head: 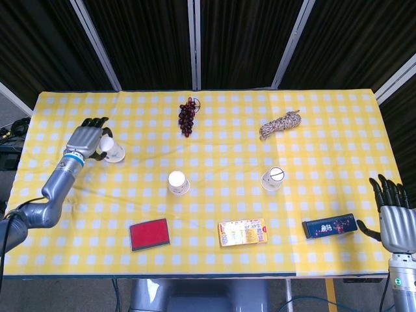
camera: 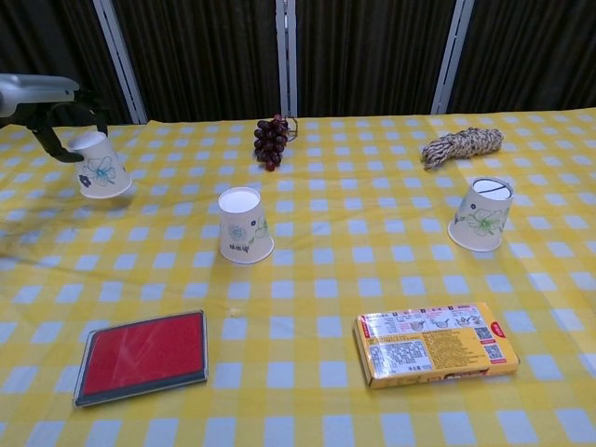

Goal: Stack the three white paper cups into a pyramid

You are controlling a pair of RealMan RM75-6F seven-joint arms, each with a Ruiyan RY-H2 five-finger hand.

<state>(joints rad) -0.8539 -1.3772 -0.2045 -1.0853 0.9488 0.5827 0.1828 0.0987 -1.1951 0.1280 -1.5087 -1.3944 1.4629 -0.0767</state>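
Three white flower-printed paper cups are upside down. My left hand (head: 88, 139) grips the left cup (head: 112, 149) at the table's far left; in the chest view this cup (camera: 103, 169) hangs tilted just above the cloth, dark fingers (camera: 58, 142) around its top. The middle cup (head: 177, 183) (camera: 244, 226) and the right cup (head: 273, 179) (camera: 482, 215) stand alone on the yellow checked cloth (head: 214, 156). My right hand (head: 395, 220) is open off the table's right front corner, holding nothing.
Dark grapes (head: 187, 117) and a coil of rope (head: 281, 125) lie at the back. A red case (head: 149, 234), a yellow box (head: 242, 232) and a dark blue box (head: 329, 226) line the front edge.
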